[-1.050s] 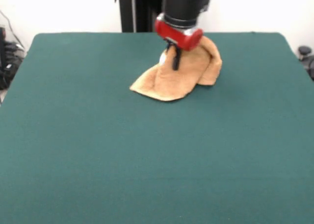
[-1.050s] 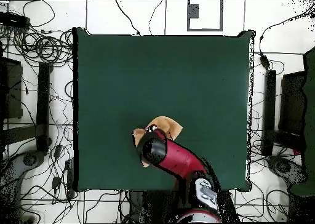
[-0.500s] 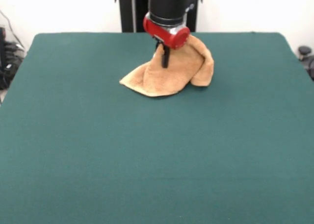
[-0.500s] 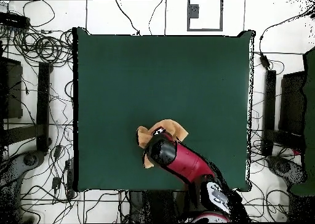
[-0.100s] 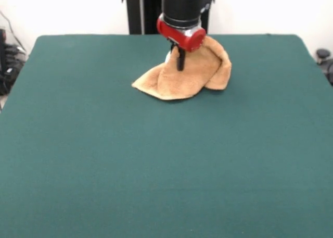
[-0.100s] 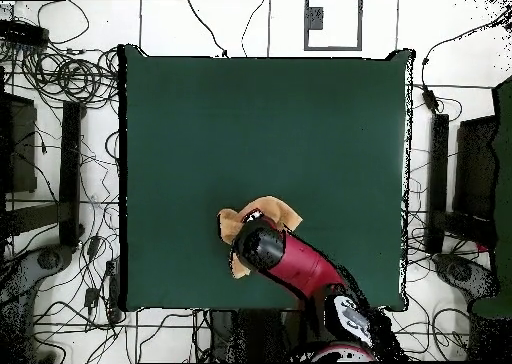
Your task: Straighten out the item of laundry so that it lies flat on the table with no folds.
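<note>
- My jaws [image 5: 180, 64] come down in the upper middle of the front view, the dark tips pressed into the towel [image 5: 184, 75]; they look closed on a raised pinch of the cloth.
- The towel sits crumpled in the upper centre of the front view, peaked under my red wrist, with one flap spread toward the left of the frame and a rounded fold hanging on the right.
- In the overhead view the towel [image 6: 270, 212] lies in the lower middle of the counter [image 6: 260, 120], mostly hidden under my arm [image 6: 290, 260].
- The counter [image 5: 156, 165] shows bare green cloth across the lower frame of the front view.
</note>
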### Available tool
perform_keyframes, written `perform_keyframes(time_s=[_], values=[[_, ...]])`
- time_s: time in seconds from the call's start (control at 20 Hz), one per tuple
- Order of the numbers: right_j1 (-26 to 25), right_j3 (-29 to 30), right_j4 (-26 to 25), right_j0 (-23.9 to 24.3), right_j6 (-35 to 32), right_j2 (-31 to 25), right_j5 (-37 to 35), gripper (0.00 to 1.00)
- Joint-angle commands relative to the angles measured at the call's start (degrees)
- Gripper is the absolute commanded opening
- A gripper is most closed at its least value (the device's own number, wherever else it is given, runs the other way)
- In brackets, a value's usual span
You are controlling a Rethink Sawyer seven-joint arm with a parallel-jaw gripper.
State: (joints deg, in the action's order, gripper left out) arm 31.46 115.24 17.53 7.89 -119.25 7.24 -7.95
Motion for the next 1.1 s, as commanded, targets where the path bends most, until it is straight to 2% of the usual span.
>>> perform_keyframes(time_s=[0.05,0.2,0.4,0.65,0.8,1.1], values=[[-2.37,0.30,-6.39,-5.74,-6.50,0.48,12.48,0.00],[-4.73,-3.39,-13.21,-11.50,-2.12,8.35,25.93,0.00],[-5.61,-5.76,-16.08,-14.95,0.33,13.75,30.53,0.00],[-8.35,-7.54,-14.07,-23.30,4.29,24.38,35.37,0.00],[-9.20,-8.20,-14.66,-24.18,4.35,25.87,35.74,0.00],[-9.61,-9.02,-18.47,-22.61,2.27,26.49,37.34,0.00]])
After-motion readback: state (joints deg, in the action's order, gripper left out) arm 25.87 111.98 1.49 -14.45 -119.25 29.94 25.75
